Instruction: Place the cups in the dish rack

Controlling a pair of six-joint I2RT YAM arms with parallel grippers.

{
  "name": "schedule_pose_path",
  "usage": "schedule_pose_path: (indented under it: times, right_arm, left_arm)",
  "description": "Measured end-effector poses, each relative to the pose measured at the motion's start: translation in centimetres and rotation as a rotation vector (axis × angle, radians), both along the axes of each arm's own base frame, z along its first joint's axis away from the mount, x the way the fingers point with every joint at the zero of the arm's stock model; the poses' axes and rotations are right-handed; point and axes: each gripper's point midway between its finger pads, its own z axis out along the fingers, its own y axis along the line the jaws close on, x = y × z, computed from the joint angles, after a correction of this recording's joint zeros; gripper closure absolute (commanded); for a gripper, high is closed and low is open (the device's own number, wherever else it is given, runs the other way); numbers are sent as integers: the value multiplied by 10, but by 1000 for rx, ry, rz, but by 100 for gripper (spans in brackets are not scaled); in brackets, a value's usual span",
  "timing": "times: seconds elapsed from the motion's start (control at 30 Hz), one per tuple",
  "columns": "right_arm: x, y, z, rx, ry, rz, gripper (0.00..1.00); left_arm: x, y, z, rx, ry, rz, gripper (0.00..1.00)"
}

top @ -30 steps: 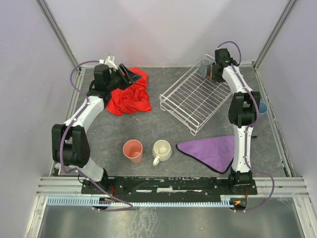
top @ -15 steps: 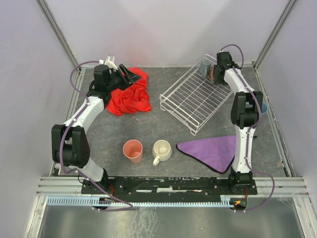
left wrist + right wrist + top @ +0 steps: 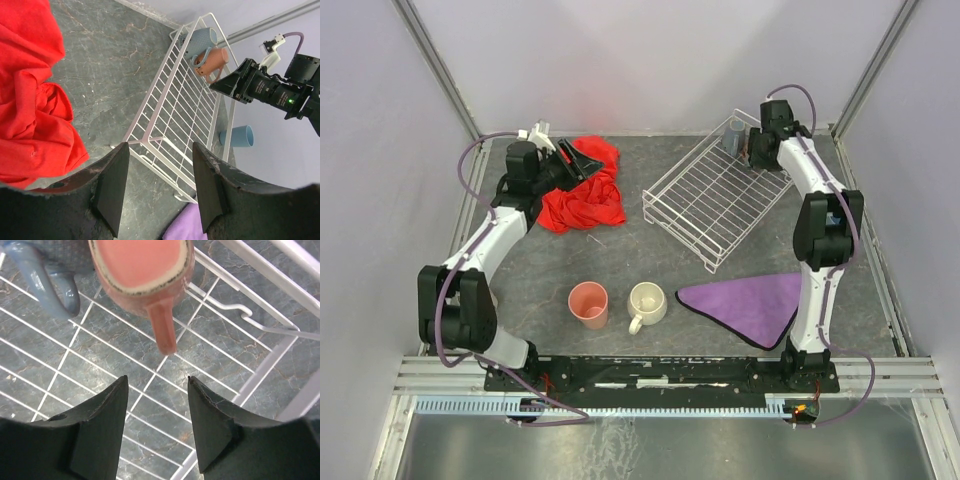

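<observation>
One grey table [image 3: 620, 250] carries everything. Two arms reach over it: the left arm [image 3: 490, 235] bends toward the far left corner, and the right arm [image 3: 815, 230] stretches to the far right corner.

One white wire dish rack [image 3: 710, 200] sits at an angle on the right half of the table.

There are two cloths. A crumpled red cloth [image 3: 585, 195] lies to the left of the rack, and a flat purple cloth [image 3: 750, 305] lies near the right arm's base.

Five cups show. Two are in the rack, side by side in its far corner: a grey-blue mug [image 3: 202, 39] and an orange mug [image 3: 212, 60] whose handle points toward the right wrist camera. Three are outside it on the table:
- a salmon-pink tumbler [image 3: 588, 304] and a cream mug [image 3: 647, 303], upright and just beside each other at the near middle
- a light-blue cup [image 3: 239, 136] to the right of the rack, partly hidden behind the right arm in the top view

The left gripper [image 3: 160, 150] hangs above the red cloth with its fingers spread and nothing between them. The right gripper [image 3: 156, 382] is over the rack's corner with its fingers parted. The orange mug's handle is just beyond their tips and is not gripped.
</observation>
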Motion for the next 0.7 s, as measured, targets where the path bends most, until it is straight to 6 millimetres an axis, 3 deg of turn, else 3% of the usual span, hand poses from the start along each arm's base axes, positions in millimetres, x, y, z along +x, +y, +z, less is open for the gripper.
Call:
schedule_pose_path:
  times: [0.23, 0.47, 0.6, 0.7]
  right_arm:
    - [-21, 1, 35, 18, -39, -2, 41]
    - [-61, 8, 82, 45, -72, 17, 41]
    - [-91, 26, 103, 49, -74, 60, 40]
    - [-118, 51, 115, 54, -67, 127, 39]
  left_arm:
    - [-12, -1, 2, 1, 1, -17, 38]
    - [-29, 2, -12, 59, 70, -46, 38]
    - [-41, 3, -15, 89, 96, -66, 38]
    - [-52, 2, -26, 131, 132, -95, 38]
